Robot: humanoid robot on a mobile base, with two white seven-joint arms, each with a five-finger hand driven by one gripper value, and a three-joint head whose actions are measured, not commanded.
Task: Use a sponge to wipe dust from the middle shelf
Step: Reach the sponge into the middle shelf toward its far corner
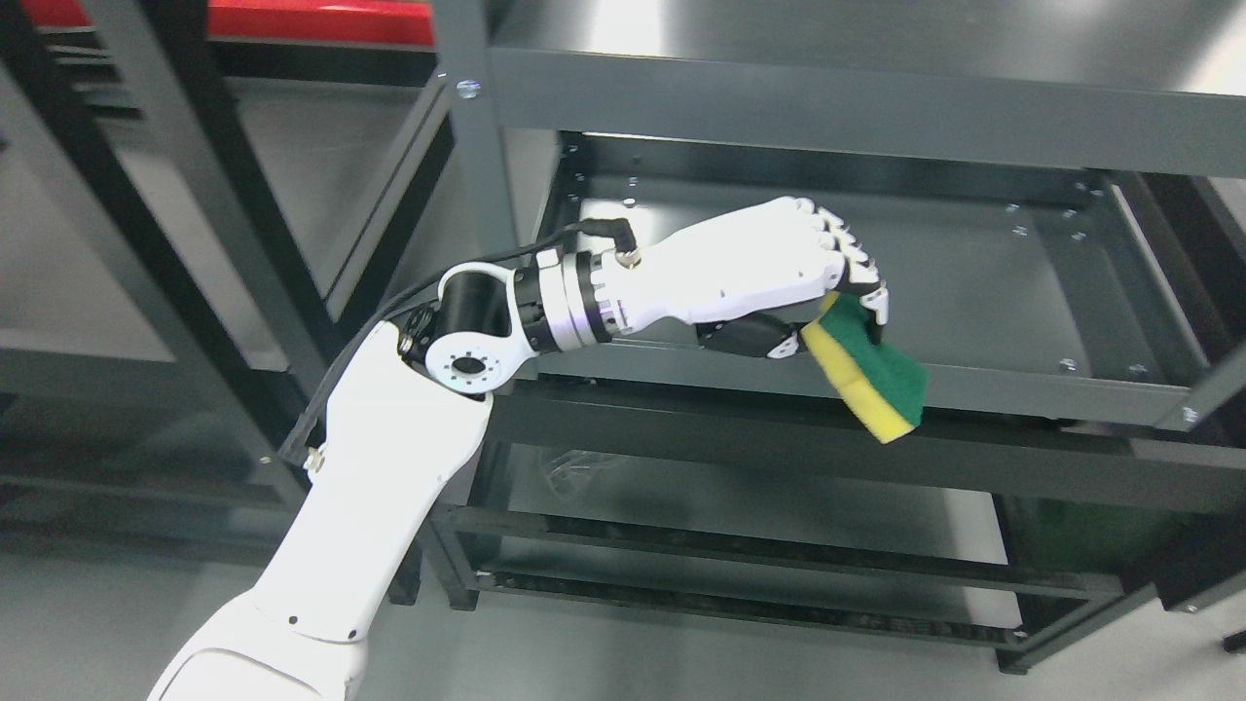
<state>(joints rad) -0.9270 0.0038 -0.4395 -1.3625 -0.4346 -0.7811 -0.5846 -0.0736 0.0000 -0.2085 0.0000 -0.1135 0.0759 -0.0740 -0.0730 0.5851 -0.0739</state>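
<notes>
The left robot hand reaches in from the left over the middle shelf. The sponge hangs from its fingers before the shelf's front rail, with 1 shelf above and 1 below.

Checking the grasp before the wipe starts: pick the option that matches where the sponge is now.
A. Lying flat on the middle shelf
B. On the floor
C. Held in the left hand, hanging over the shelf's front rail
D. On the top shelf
C: the left hand pinches the sponge, which hangs across the middle shelf's front rail.
</notes>
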